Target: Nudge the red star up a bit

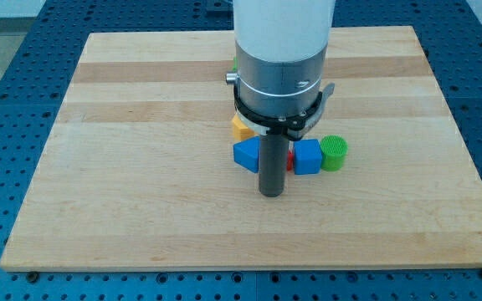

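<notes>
My tip (272,193) rests on the board just below a tight cluster of blocks in the middle. The rod hides most of the red block (289,158); only a sliver shows between the rod and the blue cube, so its star shape cannot be made out. A blue triangle (246,155) lies just left of the rod. A blue cube (307,156) lies just right of it, with a green cylinder (334,152) touching the cube's right side. An orange block (242,128) sits above the blue triangle, partly hidden by the arm.
The wooden board (141,167) lies on a blue perforated table (7,84). The white arm body (281,50) covers the board's top middle. A sliver of green (234,62) peeks out at the arm's left edge.
</notes>
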Controlling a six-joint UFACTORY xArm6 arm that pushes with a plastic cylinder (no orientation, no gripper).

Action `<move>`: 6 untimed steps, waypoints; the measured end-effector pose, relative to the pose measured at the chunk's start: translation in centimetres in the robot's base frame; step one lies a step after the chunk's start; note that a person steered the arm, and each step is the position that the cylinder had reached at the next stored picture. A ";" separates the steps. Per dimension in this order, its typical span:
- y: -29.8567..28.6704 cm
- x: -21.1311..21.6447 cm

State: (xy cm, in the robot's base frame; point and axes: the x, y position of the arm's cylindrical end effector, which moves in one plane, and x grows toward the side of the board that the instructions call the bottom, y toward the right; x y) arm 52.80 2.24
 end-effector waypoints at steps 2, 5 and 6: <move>0.0 0.0; 0.1 -0.6; 0.2 -0.9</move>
State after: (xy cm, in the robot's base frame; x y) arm 51.87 2.47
